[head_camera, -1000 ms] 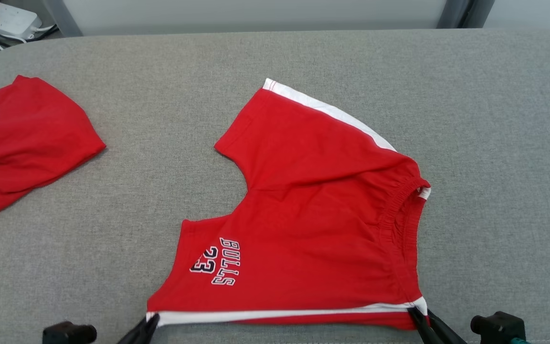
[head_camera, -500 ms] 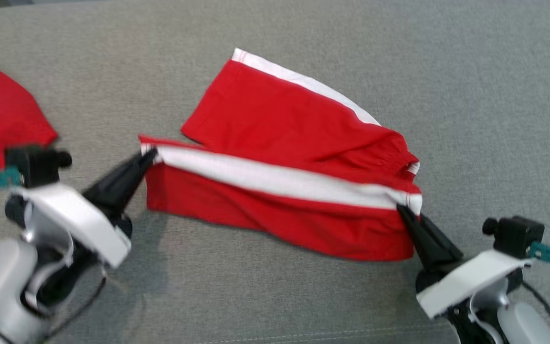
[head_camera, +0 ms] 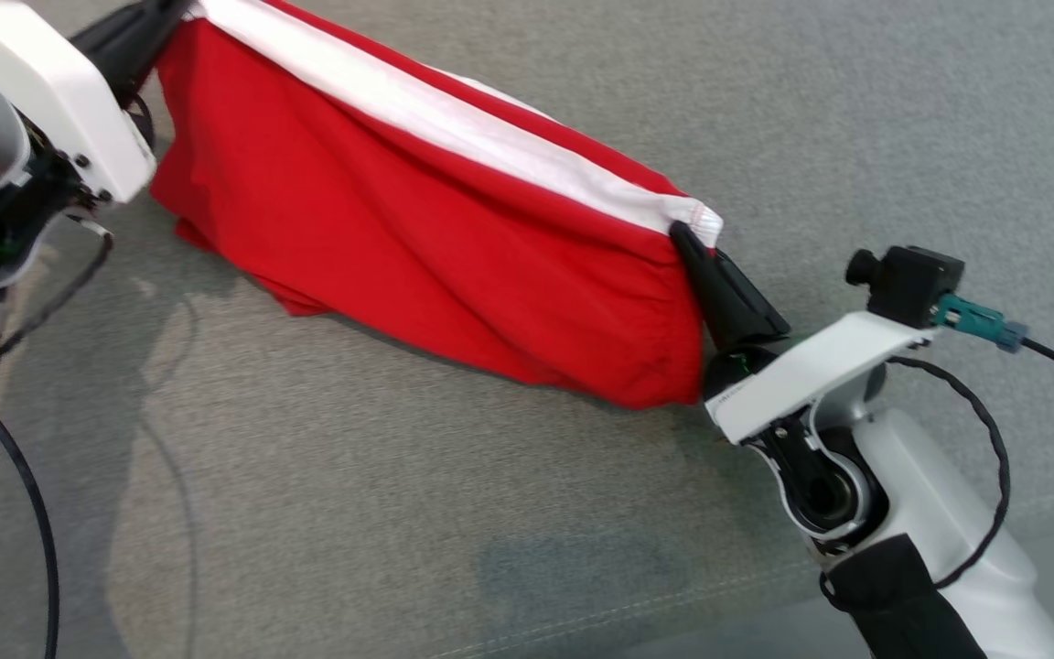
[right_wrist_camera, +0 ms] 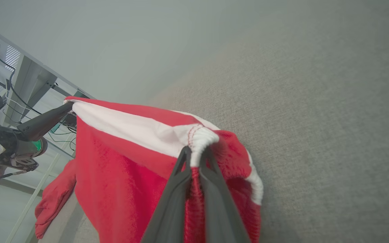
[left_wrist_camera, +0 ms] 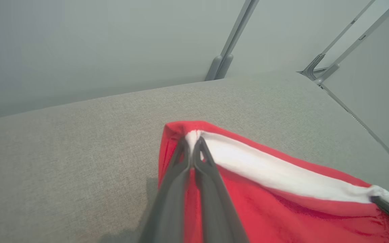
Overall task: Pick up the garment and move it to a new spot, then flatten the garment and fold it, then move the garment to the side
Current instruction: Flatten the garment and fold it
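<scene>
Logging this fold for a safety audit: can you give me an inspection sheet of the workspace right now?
Surface: grey fabric surface, stitched seam near the front edge.
Job's things: red shorts with a white stripe, hanging stretched between both pincers.
Clutter: red cloth beyond the shorts; cannot tell if separate.
Pincers: left pincer shut on one stripe end; right pincer shut on the other.
Cables: black cable looping by the right wrist; another by the left arm.
Surroundings: pale wall, grey frame posts.
</scene>
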Tool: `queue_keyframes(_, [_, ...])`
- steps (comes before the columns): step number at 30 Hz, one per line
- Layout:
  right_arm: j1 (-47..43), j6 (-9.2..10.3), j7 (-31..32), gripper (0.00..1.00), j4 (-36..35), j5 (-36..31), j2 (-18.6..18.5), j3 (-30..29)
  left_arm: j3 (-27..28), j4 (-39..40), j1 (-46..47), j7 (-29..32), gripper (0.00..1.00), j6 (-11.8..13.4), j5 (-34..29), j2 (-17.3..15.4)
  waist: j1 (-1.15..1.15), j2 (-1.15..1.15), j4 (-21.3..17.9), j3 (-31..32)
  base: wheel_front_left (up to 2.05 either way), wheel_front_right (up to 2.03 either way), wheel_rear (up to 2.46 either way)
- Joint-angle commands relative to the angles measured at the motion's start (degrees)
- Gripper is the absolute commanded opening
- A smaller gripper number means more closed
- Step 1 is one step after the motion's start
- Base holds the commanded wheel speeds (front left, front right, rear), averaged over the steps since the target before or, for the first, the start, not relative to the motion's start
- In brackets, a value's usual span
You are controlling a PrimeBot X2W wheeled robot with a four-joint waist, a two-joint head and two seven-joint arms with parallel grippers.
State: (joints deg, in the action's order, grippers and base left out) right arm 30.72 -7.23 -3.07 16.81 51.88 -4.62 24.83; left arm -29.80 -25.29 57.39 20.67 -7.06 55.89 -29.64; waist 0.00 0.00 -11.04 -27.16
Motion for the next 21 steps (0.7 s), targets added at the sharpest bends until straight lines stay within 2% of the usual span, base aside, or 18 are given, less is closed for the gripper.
queue_keyframes(1, [1.24,-0.25,-1.26,0.0,-0.11,1.55,0.75,2.0,1.62,-1.07,3.16,0.41,0.0,-0.25,-0.63,-2.69,0.0,0.0,-3.32,-2.68,0.0,0.0,0.0])
queue_keyframes(9, [7.3,-0.25,-5.25,0.0,5.18,7.5,1.27,9.36,-0.73,-10.07,7.21,-0.27,0.0,-0.41,0.46,-3.19,0.0,0.0,-6.15,-4.88,0.0,0.0,0.0])
queue_keyframes(10, [7.78,-0.25,-5.35,0.0,5.59,8.24,1.28,10.23,-0.86,-10.63,7.52,-0.76,0.04,-0.41,0.82,-3.12,0.0,0.0,-6.16,-4.99,0.0,0.0,0.0])
queue_keyframes(11, [8.24,-0.25,-5.61,0.12,5.91,8.86,1.17,10.95,-0.96,-11.24,7.83,-1.33,0.43,-0.41,1.04,-3.03,0.0,0.0,-6.12,-5.09,0.0,0.0,0.0])
queue_keyframes(12, [8.63,-0.25,-5.98,0.38,6.2,9.41,0.95,11.54,-1.12,-11.76,8.03,-1.7,0.64,-0.41,1.35,-2.86,0.0,0.0,-6.0,-5.14,0.0,0.0,0.0])
queue_keyframes(13, [8.88,-0.25,-6.06,0.91,6.38,10.14,0.71,12.21,-1.43,-12.01,8.15,-2.02,1.0,-0.41,1.63,-2.68,0.0,0.0,-5.81,-5.12,0.0,0.0,0.0])
queue_keyframes(14, [9.09,-0.25,-6.31,1.0,6.46,10.7,0.36,12.78,-1.91,-11.98,8.24,-2.43,1.0,-0.42,1.7,-2.67,0.0,0.0,-5.6,-5.09,0.0,0.0,0.0])
queue_keyframes(21, [9.02,-0.25,-8.75,1.0,7.12,11.17,-2.87,15.07,-4.8,-9.91,7.96,-6.73,1.0,-0.42,1.21,-4.0,0.0,0.0,-3.9,-4.13,0.0,0.0,0.0])
